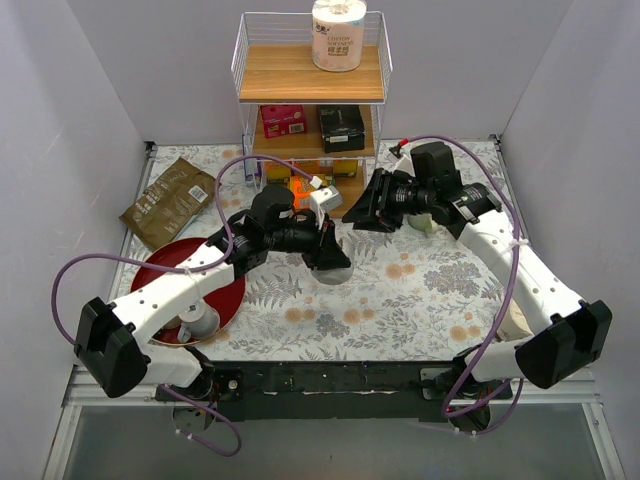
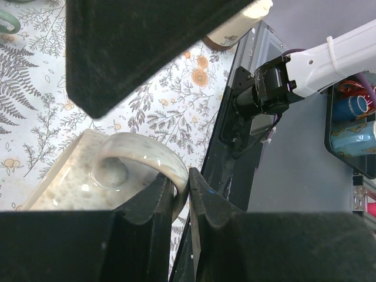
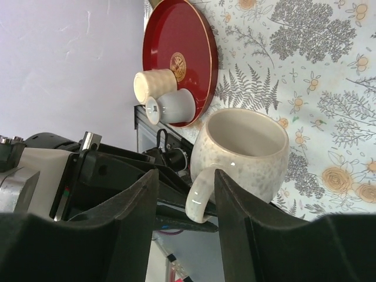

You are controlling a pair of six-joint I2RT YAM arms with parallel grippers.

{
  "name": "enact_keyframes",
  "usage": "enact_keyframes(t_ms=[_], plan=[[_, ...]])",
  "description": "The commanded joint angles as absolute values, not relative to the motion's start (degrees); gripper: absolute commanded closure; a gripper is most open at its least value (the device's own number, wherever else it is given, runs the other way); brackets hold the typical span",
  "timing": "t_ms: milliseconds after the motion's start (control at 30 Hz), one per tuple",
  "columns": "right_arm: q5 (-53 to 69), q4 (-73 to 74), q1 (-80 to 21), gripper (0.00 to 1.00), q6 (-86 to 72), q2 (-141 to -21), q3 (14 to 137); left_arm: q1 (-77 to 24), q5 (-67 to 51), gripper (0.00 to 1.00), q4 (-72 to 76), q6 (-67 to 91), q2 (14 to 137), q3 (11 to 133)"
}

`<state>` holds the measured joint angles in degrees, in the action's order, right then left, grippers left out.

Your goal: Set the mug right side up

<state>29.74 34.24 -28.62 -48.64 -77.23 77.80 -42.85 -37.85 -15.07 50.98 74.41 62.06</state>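
Observation:
The speckled cream mug (image 1: 336,271) is at the middle of the floral table (image 1: 420,300). My left gripper (image 1: 328,252) is shut on its handle (image 2: 154,160), with one finger inside the loop and one outside. In the left wrist view the mug body (image 2: 61,185) lies to the left of my left gripper (image 2: 188,187). In the right wrist view the mug (image 3: 249,154) shows its open mouth, tilted toward that camera. My right gripper (image 1: 363,212) is open and empty just behind the mug; the jaws (image 3: 185,176) stand partly open, framing the handle from a distance.
A red tray (image 1: 160,268) with two small cups (image 1: 197,322) lies at the left front. A brown pouch (image 1: 165,200) lies at the back left. A wire shelf (image 1: 310,95) with boxes and a paper roll (image 1: 338,33) stands at the back.

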Motion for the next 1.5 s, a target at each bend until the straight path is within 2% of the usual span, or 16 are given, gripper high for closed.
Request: enact_keyframes(t_ms=[0,233,467,600,667,733,833,1033,1067,1133,1300,1333,1400,1433,1467], plan=[[26.72,39.28,-30.58,0.51,-43.08,-79.19,81.03,-42.80,-37.27,1.00,-12.74,49.13,75.23,67.41],[20.66,43.24,-33.49,0.50,-40.25,-81.39,81.83,-42.89,-34.54,1.00,-13.27,48.25,76.90,69.26],[20.39,41.57,-34.36,0.49,-40.08,-82.09,79.90,-43.24,-34.72,1.00,-13.27,47.29,78.22,69.78],[21.18,40.69,-34.63,0.54,-39.90,-83.32,79.54,-43.59,-34.45,1.00,-13.53,46.76,78.84,70.05],[21.44,40.78,-34.80,0.65,-39.55,-83.93,79.72,-43.68,-34.19,1.00,-14.06,46.32,79.36,70.57],[22.06,40.96,-34.89,0.82,-39.11,-84.46,79.72,-43.68,-33.58,1.00,-14.50,45.70,79.72,70.93],[23.29,40.69,-34.98,0.99,-38.58,-85.08,79.19,-43.77,-32.44,1.00,-14.68,45.18,80.24,71.37],[23.03,37.63,-34.98,0.99,-39.28,-83.33,77.52,-43.77,-28.48,1.00,-15.12,46.67,80.86,71.46],[22.94,36.49,-34.89,0.99,-39.64,-82.71,77.08,-43.77,-28.48,0.98,-15.12,46.84,80.86,71.19],[22.15,34.28,-34.89,0.99,-41.22,-81.21,75.94,-43.77,-28.13,0.84,-15.20,47.46,80.77,70.49],[20.31,33.40,-34.89,0.99,-42.10,-79.19,75.85,-43.77,-26.90,0.58,-14.33,49.04,79.81,68.65],[19.17,33.40,-34.89,0.99,-42.10,-78.93,75.76,-43.77,-26.63,0.49,-14.07,49.30,79.11,68.29],[18.02,33.05,-34.80,0.99,-42.19,-77.97,75.32,-43.77,-26.19,0.39,-12.92,49.83,78.40,67.06],[16.89,32.96,-34.63,0.99,-42.19,-77.61,74.80,-43.77,-25.67,0.29,-12.48,50.09,77.96,66.54],[16.00,32.96,-34.45,0.99,-42.01,-77.26,74.53,-43.77,-24.71,0.25,-11.87,50.53,77.09,66.01]])
